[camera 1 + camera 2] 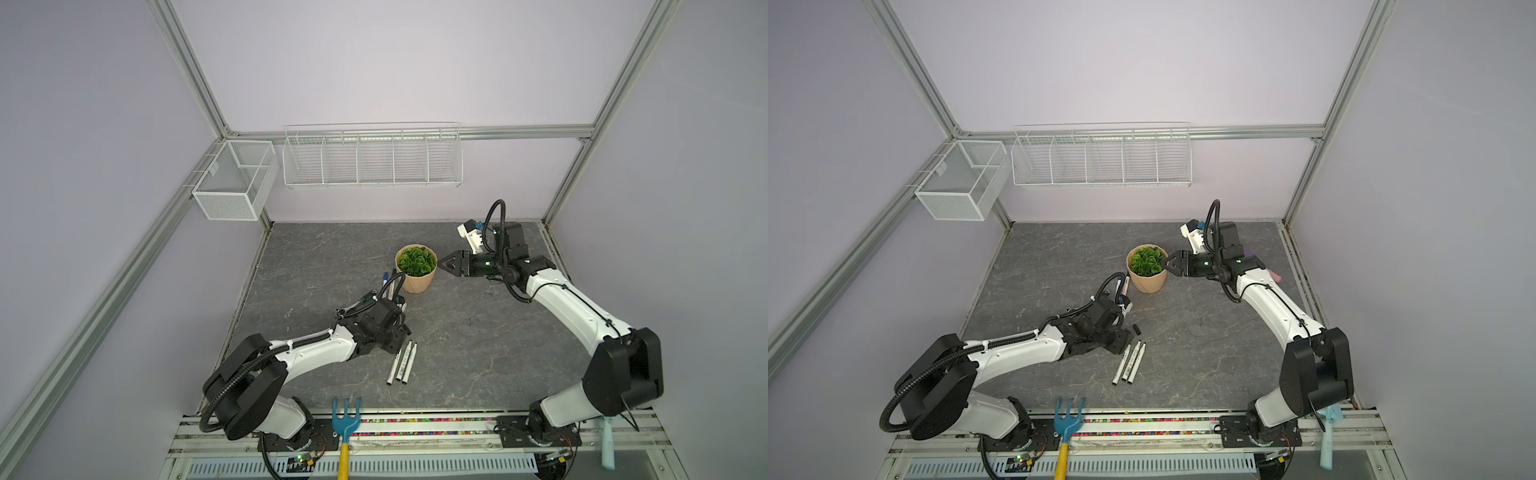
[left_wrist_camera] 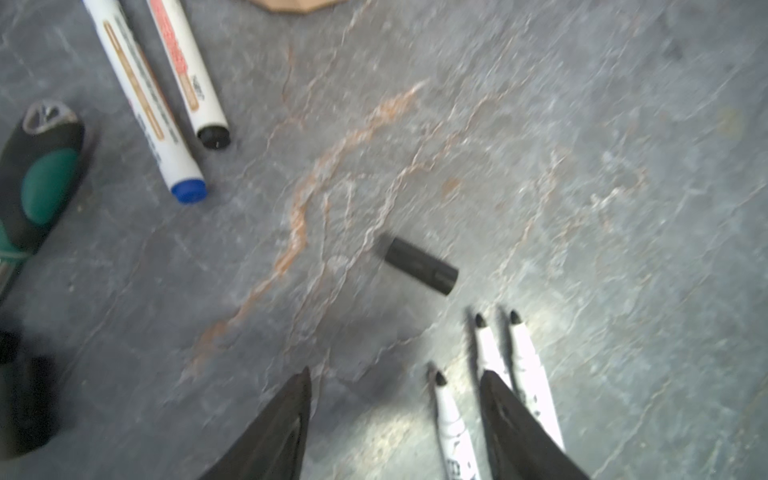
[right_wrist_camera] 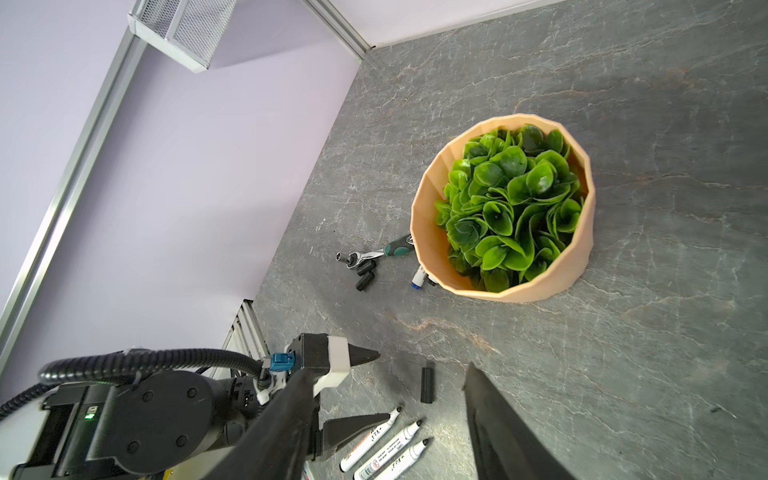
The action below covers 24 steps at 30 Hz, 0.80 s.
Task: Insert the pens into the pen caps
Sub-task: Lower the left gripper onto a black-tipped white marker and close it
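Grey stone-patterned table (image 1: 478, 353) carries every item. In both top views the left gripper (image 1: 397, 340) sits low over the table at the tip end of three uncapped pens (image 1: 401, 362), which lie side by side. A loose black cap (image 1: 1136, 329) lies just beside it. The right gripper (image 1: 444, 262) hangs near the plant pot (image 1: 415, 268), well apart from the pens. Two capped pens (image 1: 1124, 286) lie near the pot on its left. In the left wrist view the left gripper's fingers (image 2: 291, 428) stand apart with nothing clamped. The loose black cap (image 2: 420, 266) rests on the table beyond the fingertips, not touching them, and the uncapped pens' dark tips point toward it. The capped pens, one blue-ended and one black-ended, lie farther off beside a green-handled wrench (image 2: 45, 183). In the right wrist view the right gripper (image 3: 388, 368) is spread wide and empty. The left gripper's jaws show as parted, the loose cap clear of them. Two more black caps (image 3: 365, 274) lie against the wrench head.
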Available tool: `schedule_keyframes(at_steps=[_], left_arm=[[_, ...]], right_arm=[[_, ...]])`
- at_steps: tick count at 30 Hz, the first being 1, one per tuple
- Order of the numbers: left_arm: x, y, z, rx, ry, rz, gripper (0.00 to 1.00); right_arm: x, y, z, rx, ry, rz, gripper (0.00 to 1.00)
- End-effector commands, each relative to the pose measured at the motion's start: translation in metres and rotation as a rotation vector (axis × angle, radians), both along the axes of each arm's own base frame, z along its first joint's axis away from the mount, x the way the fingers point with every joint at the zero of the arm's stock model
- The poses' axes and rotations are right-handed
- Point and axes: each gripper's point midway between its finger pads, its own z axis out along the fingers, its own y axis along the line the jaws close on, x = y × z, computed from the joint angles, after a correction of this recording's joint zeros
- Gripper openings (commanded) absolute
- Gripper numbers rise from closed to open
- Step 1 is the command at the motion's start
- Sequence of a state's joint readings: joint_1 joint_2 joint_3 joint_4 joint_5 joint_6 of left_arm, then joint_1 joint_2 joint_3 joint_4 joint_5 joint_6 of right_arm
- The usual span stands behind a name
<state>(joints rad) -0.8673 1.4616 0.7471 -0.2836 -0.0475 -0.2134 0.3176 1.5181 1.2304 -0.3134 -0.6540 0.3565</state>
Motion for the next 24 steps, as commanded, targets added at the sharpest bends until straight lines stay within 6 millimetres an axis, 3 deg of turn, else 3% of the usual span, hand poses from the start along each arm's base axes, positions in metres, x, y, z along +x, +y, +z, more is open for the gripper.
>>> schedule_keyframes(at_steps=[1,10,24], left_arm=[[-0.013,0.005,-0.007,0.104,0.083,-0.035,0.64],[-0.025,0.001,-0.018,0.197,0.224,-0.058,0.64],[-0.040,0.011,-0.028,0.363,0.418,-0.035,0.37]], right_arm=[[-0.003,-0.001,-0.006,-0.022,-0.014,0.018,0.61],[-0.006,-0.005,-0.003,-0.043,-0.034,0.012,0.60],[-0.005,-0.006,0.004,-0.045,-0.060,0.005,0.60]])
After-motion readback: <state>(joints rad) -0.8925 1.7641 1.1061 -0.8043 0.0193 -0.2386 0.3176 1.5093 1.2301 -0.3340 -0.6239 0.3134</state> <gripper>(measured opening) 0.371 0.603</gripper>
